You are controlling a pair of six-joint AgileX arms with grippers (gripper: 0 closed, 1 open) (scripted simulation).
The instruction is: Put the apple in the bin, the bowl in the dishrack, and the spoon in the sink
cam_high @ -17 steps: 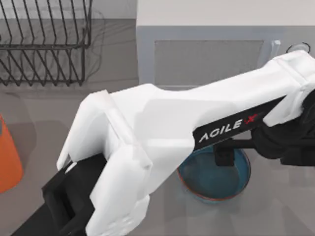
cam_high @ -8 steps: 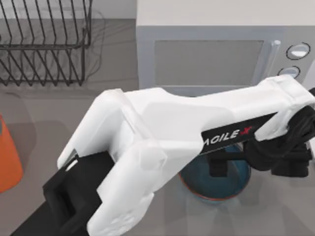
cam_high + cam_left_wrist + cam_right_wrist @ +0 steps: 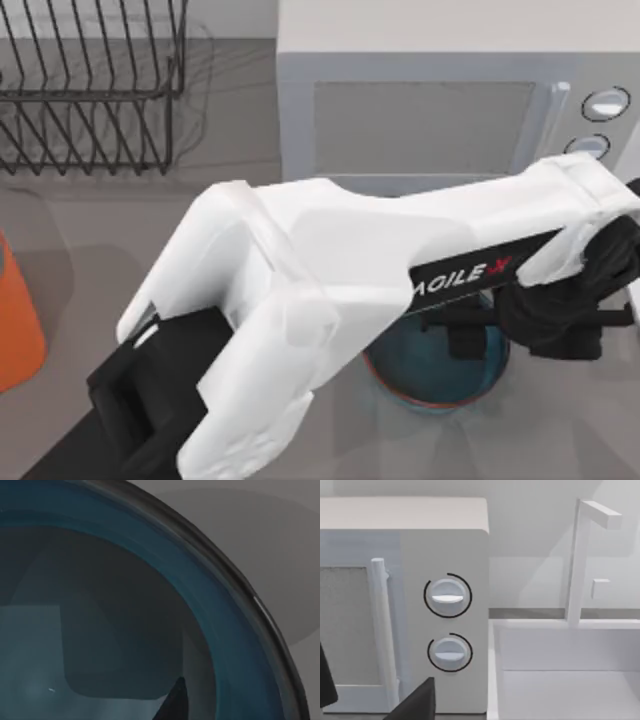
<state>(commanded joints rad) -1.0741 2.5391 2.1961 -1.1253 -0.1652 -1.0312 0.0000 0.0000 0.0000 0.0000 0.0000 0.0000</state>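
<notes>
The blue-teal bowl (image 3: 420, 368) sits on the grey counter in front of the microwave, right of centre. My left arm reaches across the table to it. The left gripper (image 3: 515, 340) hangs over the bowl's right rim, open, with one dark finger (image 3: 465, 335) inside the bowl. Close up in the left wrist view, the bowl's glazed inside (image 3: 125, 630) has a fingertip (image 3: 175, 702) above it. The orange bin (image 3: 15, 320) stands at the left edge. The black wire dishrack (image 3: 90, 100) is at the back left. The white sink (image 3: 560, 645) lies beside the microwave. The apple and the spoon are out of view.
A white microwave (image 3: 430, 110) stands right behind the bowl, its two knobs (image 3: 447, 597) facing the right wrist camera. A white faucet (image 3: 577, 560) rises behind the sink. My left arm's white body (image 3: 300, 290) covers the middle of the counter.
The left gripper has come down from in front of the microwave onto the bowl's right rim. Over the last half second its two fingers drew closer together.
</notes>
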